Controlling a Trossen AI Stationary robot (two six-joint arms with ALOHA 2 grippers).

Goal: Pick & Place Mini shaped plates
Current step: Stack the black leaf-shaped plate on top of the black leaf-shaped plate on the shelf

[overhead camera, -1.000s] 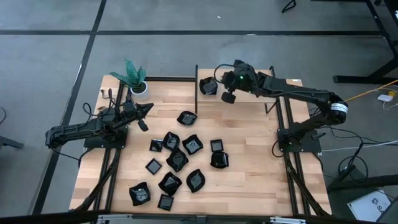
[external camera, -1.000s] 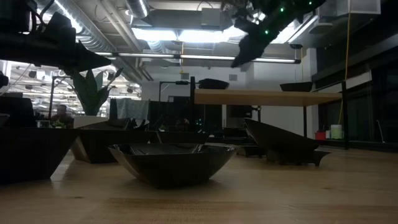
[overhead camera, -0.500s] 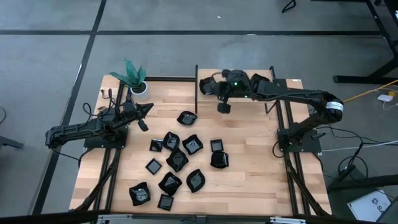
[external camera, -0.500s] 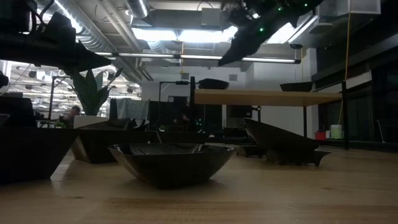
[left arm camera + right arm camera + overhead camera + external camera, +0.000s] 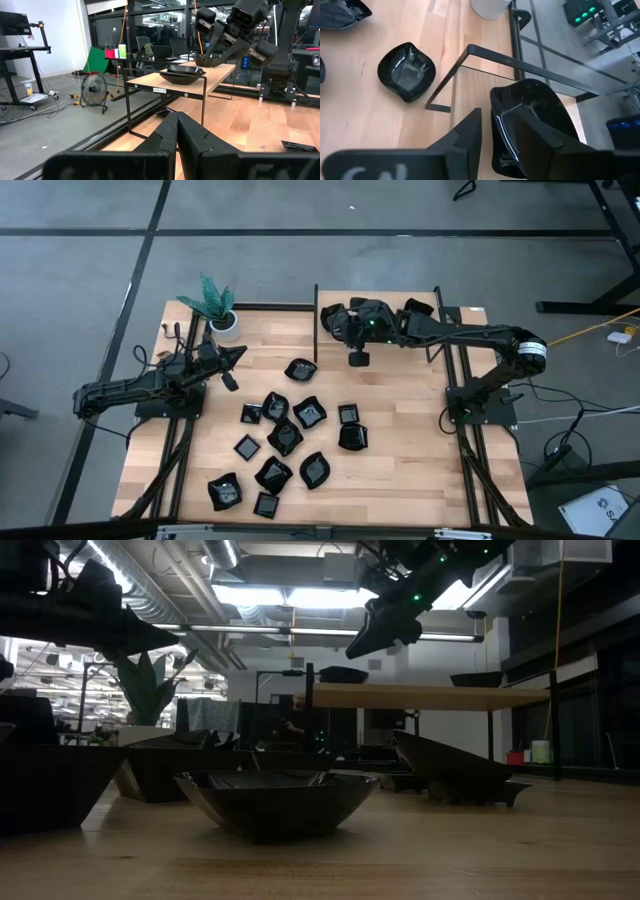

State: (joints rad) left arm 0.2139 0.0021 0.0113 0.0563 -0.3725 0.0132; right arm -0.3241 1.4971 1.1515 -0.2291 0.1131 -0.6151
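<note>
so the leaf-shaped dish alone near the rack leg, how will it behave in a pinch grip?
The leaf-shaped dish looks glossy, so probably slippery under the fingers. It holds a crisp rim, so likely rigid, perhaps brittle if dropped. It sits low and wide on the table, so a push should slide it rather than tip it.

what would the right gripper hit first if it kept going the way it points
Most likely the black plate on the raised shelf: the right gripper points down at it, fingers astride its near rim. Depth is hard to judge.

Right gripper (image 5: 340, 327) jaws parted, arm extended; left gripper (image 5: 238, 354) jaws shut, idle
</note>
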